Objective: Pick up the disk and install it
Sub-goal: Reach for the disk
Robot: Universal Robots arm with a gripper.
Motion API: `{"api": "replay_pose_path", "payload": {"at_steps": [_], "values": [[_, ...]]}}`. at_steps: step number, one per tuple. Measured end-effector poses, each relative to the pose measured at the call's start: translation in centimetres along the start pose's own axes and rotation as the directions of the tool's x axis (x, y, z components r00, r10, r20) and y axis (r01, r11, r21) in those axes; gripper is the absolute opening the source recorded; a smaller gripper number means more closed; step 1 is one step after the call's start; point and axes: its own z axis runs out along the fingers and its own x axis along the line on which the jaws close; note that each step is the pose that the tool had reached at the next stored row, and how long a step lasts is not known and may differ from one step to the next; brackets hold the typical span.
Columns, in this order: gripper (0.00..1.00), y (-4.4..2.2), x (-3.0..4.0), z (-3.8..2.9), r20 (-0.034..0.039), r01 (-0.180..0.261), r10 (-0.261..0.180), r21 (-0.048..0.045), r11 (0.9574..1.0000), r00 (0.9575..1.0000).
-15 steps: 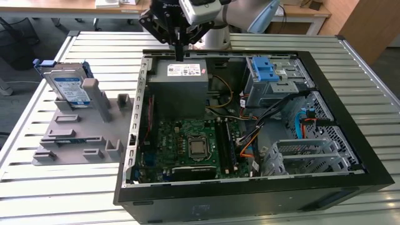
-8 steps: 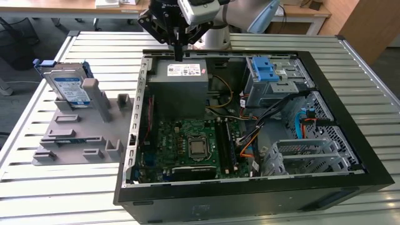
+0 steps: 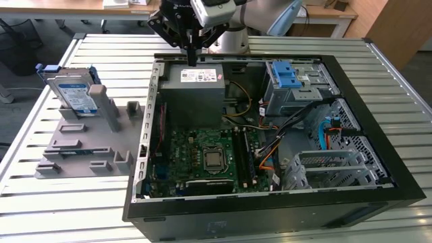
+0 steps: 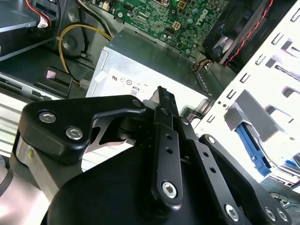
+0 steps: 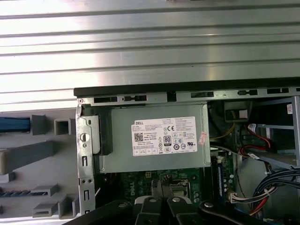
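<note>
A slatted metal tabletop (image 3: pixel 81 202) carries an open black computer case (image 3: pixel 270 215) lying on its side, with its green motherboard (image 3: pixel 202 157) facing up. At the far end of the case, toward the exterior view's left, sits the grey power supply (image 3: pixel 192 98) with a white sticker on top. To the exterior view's right of it is a drive cage with a blue latch (image 3: pixel 287 76).

Outside the case, on the exterior view's left, a grey fixture (image 3: pixel 81 147) lies on the tabletop. The disk (image 3: pixel 74 93) stands on edge at the fixture's far end, label showing, its blue frame around it and a grey post against its face.

The arm reaches down from the far side. Its pincer (image 3: pixel 192 59) hangs just above the far edge of the power supply, fingers pressed together on nothing, well apart from the disk. In the first wrist view the closed fingertips (image 5: pixel 157 188) point toward the motherboard.
</note>
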Motion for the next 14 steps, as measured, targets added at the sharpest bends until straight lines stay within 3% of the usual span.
{"api": "replay_pose_path", "payload": {"at_steps": [14], "values": [[0.11, -0.02, 0.32, 0.01, 0.0, 0.0, 0.0, 0.0, 1.0, 1.0]]}}
